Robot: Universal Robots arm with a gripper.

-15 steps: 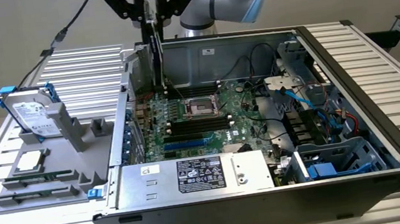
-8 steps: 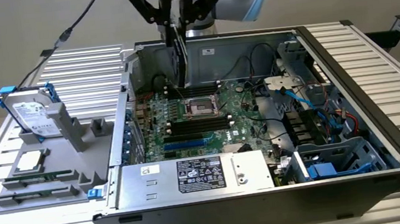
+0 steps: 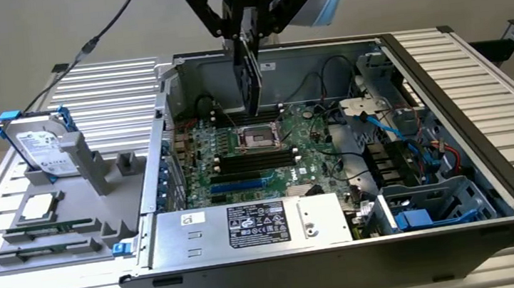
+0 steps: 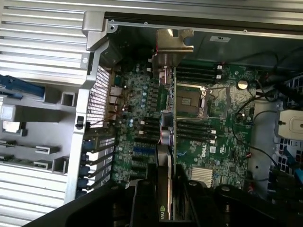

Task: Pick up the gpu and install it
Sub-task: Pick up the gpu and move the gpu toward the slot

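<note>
**GPU HELD EDGE-ON ABOVE OPEN CASE, NOT YET SEATED**

The slatted metal desk [image 3: 477, 56] carries an open computer case [image 3: 328, 276], which takes up the centre and right of the exterior frame. Inside it the green motherboard [image 3: 312, 163] lies flat. The power supply [image 3: 246, 227] runs along the case's lower edge in the frame. On the exterior view's left, a grey parts holder [image 3: 98, 182] stands just beside the case. A silver hard drive [image 3: 39, 149] in blue rails is upright in it.

The gpu [image 3: 247, 73] is at upper centre, clear of the board, and seen edge-on as a narrow dark strip. Its long axis runs roughly level, from front to back of the case, and it hangs from the claw [image 3: 247, 30], which is clamped on the card's upper edge. In the wrist view the silver end bracket [image 4: 174, 45] is the end farthest from the fingers [image 4: 142, 203], towards the case's far wall. The card appears to hover above the processor socket [image 3: 258, 137], apart from the blue expansion slots [image 3: 238, 187] at the board's lower left.

Writing: the DELL mark [image 4: 201, 152] on the motherboard reads clearly. The power supply's white label is illegible.
</note>
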